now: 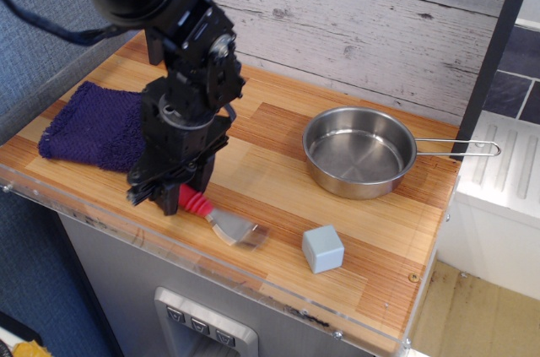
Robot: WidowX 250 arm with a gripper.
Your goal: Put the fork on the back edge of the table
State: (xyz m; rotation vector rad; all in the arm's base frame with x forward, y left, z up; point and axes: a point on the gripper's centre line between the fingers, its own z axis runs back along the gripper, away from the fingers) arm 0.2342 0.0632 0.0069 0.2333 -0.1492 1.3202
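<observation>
The fork (205,208) lies near the front edge of the wood-plank table (270,175), left of centre. Its red ribbed handle points left and its silver tines (240,229) point right, blurred and turned on edge. My black gripper (163,195) is low over the handle's left end, and its fingers are closed around it. The handle end is hidden inside the fingers. The table's back edge runs along the grey-white plank wall (371,28).
A steel pan (359,153) with a wire handle sits at the right rear. A grey cube (323,248) sits right of the fork's tines. A purple cloth (89,127) lies at the left. A clear acrylic rim (253,285) lines the front edge.
</observation>
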